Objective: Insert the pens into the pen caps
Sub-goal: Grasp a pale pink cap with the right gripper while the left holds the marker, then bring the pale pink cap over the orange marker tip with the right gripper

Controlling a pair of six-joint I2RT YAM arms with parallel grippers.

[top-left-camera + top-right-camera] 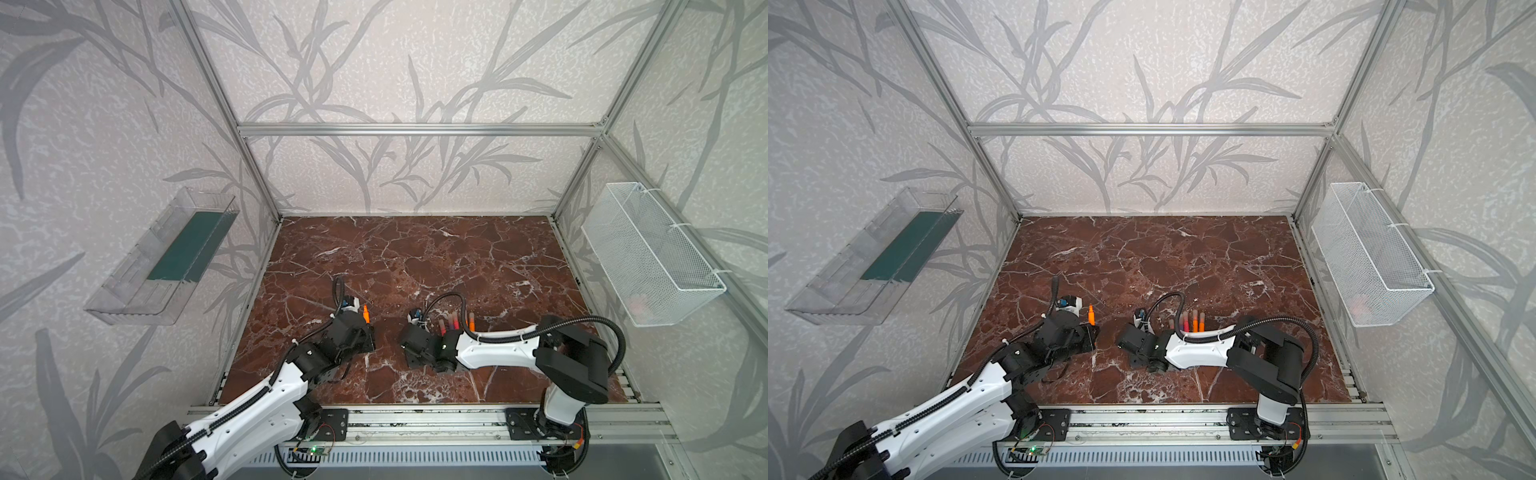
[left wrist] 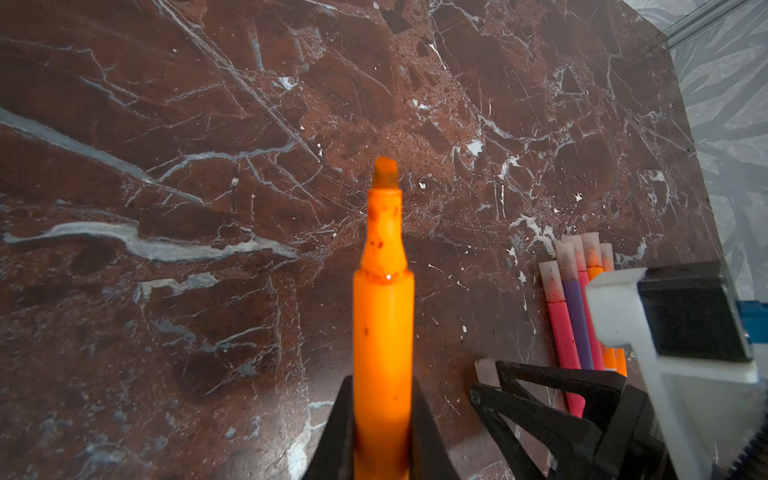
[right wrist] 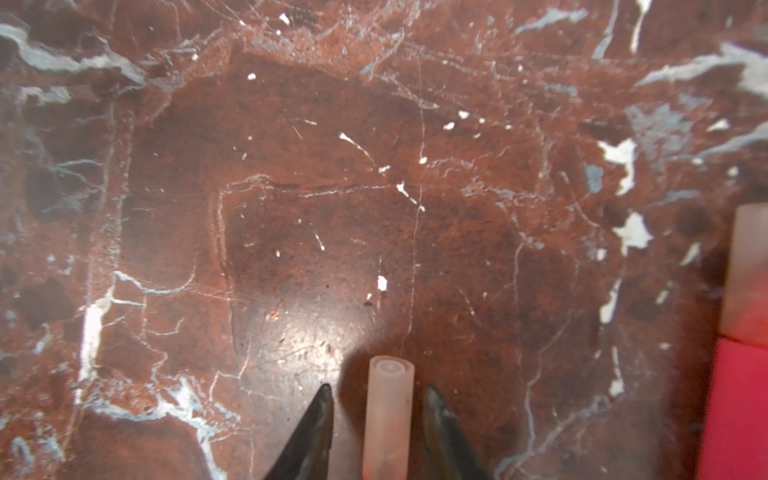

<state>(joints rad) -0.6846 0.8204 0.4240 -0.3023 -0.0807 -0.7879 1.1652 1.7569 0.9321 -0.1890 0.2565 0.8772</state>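
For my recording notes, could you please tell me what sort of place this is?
Probably a lab robot cell: an aluminium frame encloses a marble-look table, with a left arm and right arm mounted at its front.

left gripper (image 2: 382,390) clamped tight; right gripper (image 3: 378,390) low, jaws slightly parted.

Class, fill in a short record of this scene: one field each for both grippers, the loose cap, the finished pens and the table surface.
Left gripper: shut on an uncapped orange pen
Right gripper: open, jaws astride the loose pen cap with gaps both sides
Loose pen cap: pale translucent tube lying on the table
Capped pens: five lying side by side
Table: red-brown marble pattern
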